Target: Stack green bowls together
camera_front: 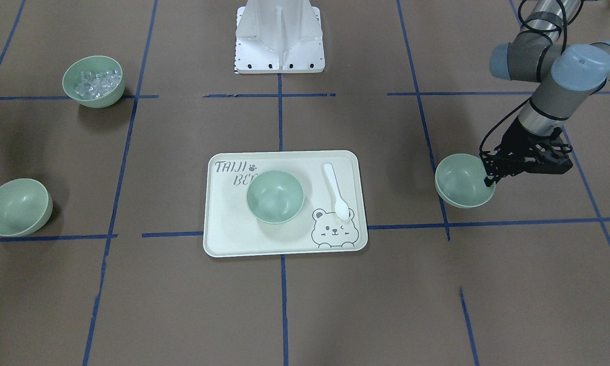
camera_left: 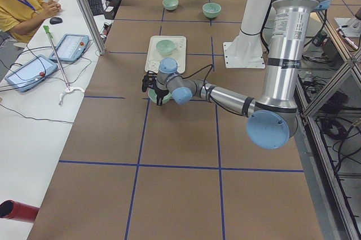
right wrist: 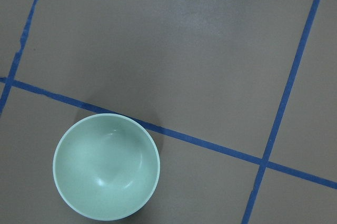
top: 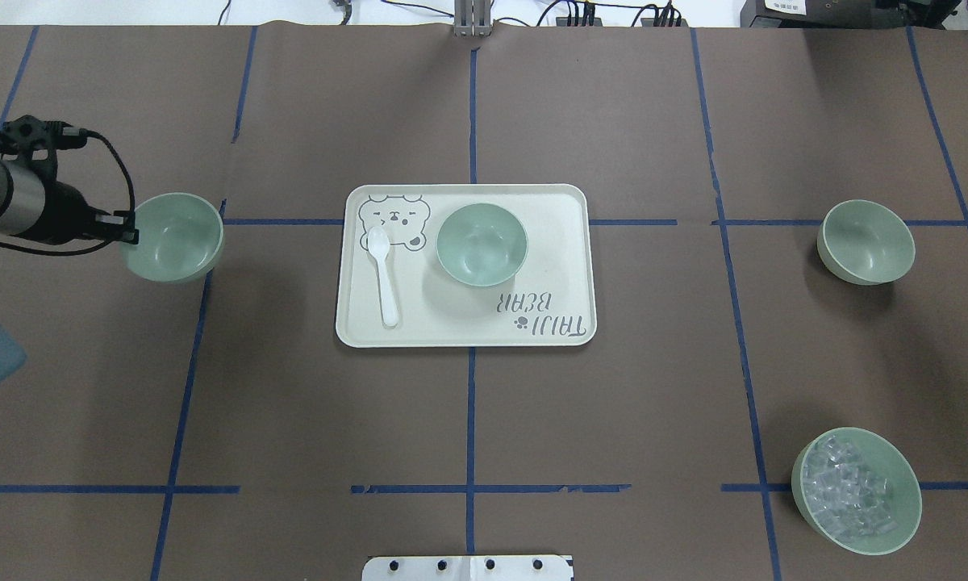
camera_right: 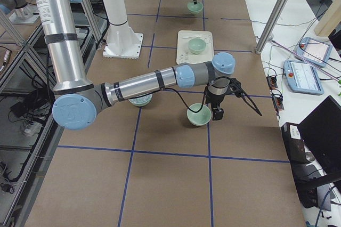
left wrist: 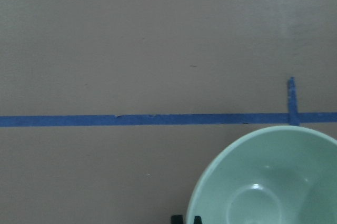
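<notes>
The place is a robotics laboratory. The counter point(top: 468, 420) is covered with brown paper, and blue tape lines point(top: 470, 403) divide it into a grid. 2 industrial arms, the left arm point(camera_left: 282, 54) and the right arm point(camera_right: 64, 40), rise from a white base point(camera_front: 279, 35). Aluminium posts point(camera_left: 84, 9) frame the rig. Beside it, an operator point(camera_left: 17, 9) sits at a white desk point(camera_left: 28, 138) with control tablets point(camera_left: 70, 47), a keyboard point(camera_left: 94, 2) and loose cables.

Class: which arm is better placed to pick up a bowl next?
Right: the left gripper already holds the left bowl, while the right gripper hangs open, well above the right bowl.
</notes>
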{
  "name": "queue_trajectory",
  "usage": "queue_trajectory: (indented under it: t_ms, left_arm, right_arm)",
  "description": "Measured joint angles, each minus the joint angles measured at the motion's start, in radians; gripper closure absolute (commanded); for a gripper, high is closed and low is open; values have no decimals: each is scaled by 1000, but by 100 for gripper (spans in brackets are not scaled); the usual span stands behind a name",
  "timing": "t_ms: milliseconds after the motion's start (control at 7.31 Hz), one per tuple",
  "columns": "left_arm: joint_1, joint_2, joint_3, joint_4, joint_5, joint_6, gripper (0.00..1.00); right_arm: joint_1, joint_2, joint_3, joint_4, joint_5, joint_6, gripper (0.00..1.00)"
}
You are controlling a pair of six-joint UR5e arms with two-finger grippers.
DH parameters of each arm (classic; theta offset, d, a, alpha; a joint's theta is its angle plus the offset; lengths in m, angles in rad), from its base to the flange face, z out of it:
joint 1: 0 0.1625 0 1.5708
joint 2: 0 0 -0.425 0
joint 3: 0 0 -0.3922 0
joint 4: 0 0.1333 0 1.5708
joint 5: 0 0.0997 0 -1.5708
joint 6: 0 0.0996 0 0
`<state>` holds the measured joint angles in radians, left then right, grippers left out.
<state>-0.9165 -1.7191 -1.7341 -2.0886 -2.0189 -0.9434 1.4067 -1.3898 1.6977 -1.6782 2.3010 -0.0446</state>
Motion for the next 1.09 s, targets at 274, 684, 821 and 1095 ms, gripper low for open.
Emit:
queue_trajectory:
  t_ms: [274,684,821,1095]
  left_arm:
    - [14,-228,-25,198,11,-88,100]
    - [200,-494,74,263,162,-317,100]
    - [259,-562,129,262,208,-367,100]
    - [336,-641,214,250,279,-424,100]
  right_arm:
    - [0,0,5,0,0,1,0]
    - [0,0,9,0,0,1,0]
    - [0,0,11,0,0,2,0]
    - [0,0,12,0,0,2,0]
